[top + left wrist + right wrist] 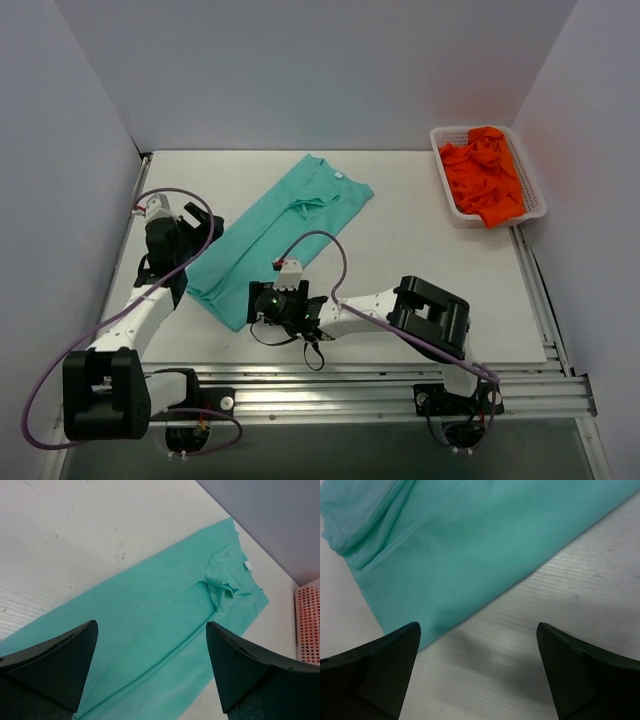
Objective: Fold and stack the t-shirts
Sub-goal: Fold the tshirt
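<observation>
Hovering at its near end, we are midway through folding the teal shirt [285, 232], which lies as a long strip slanting across the counter [420, 205]. The left hand [151, 625] and right hand [477, 625] are spread wide, gripping nothing. Next, we judge, each should pinch a hem corner and carry it toward the collar.

Left arm [140, 315]: stretched forward, wrist turned inward.
Left gripper [151, 630]: fingers [55, 665] wide apart, empty.
Right arm [372, 310]: elbow folded, forearm reaching left.
Right gripper [477, 627]: fingers wide apart, apparently empty.
</observation>
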`<state>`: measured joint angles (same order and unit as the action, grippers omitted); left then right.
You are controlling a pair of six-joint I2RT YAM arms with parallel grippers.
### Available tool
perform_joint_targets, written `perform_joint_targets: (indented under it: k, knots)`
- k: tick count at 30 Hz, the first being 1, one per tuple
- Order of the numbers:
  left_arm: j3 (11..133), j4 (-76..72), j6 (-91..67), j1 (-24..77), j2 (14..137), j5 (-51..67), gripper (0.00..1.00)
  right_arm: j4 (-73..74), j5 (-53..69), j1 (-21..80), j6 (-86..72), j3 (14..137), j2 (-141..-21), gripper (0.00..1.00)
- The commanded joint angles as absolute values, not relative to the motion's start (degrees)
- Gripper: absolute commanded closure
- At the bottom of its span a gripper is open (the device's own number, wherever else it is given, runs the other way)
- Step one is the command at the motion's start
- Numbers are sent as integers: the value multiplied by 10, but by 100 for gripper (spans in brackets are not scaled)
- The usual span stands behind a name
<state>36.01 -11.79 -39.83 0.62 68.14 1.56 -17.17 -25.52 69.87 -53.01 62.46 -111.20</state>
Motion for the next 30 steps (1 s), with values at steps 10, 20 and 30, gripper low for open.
perform_joint_targets:
  k: [10, 20, 30]
  knots:
    - [352, -140, -392, -26, 679, 29, 2, -166, -202, 703, -539, 702, -1182, 4]
    - [343, -150, -394, -44, 679, 43, 2, -173, -187, 700, -541, 715, -1213, 21]
    - [332, -156, -396, -62, 675, 58, 2, -182, -174, 674, -548, 681, -1214, 100]
